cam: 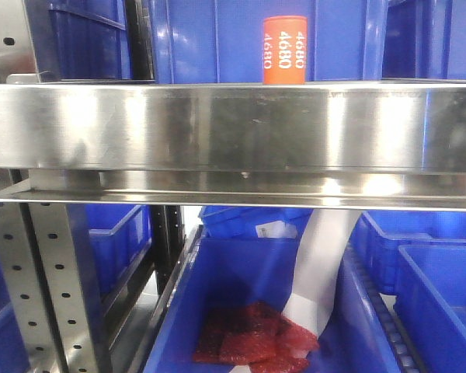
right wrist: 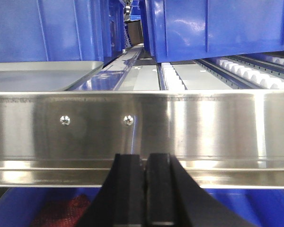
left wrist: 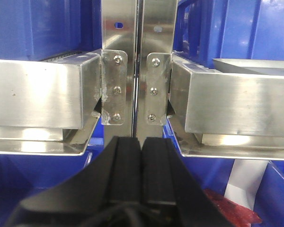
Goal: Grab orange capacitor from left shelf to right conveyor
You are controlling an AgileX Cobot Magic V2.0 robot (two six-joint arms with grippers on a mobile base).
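In the front-facing view the orange capacitor (cam: 285, 50) stands upright on the upper level of the left shelf (cam: 233, 124). It sits just behind the broad steel beam and in front of a blue bin (cam: 210, 39), with nothing gripping it. Below, another blue bin (cam: 179, 311) holds red crinkly bags (cam: 252, 342). No arm shows here and the right conveyor is not in sight. In the left wrist view the left gripper (left wrist: 142, 142) sits low and faces the joint where two perforated uprights (left wrist: 119, 28) meet. Its black fingers (left wrist: 128, 165) are pressed together with nothing between them, and the capacitor does not show. In the right wrist view the right gripper (right wrist: 146, 158) faces the front of a steel beam (right wrist: 203, 127) set with two screws. Its fingers (right wrist: 158, 189) are likewise together and empty. A grey tray (right wrist: 38, 75) lies on the level behind, and a reddish sliver at the far left edge is too small to identify. The task looks to be at its approach step, with the pick not yet begun. Whichever arm takes it must probably rise above the beam, spread its fingers wider than the cylinder and reach in level without tipping it.
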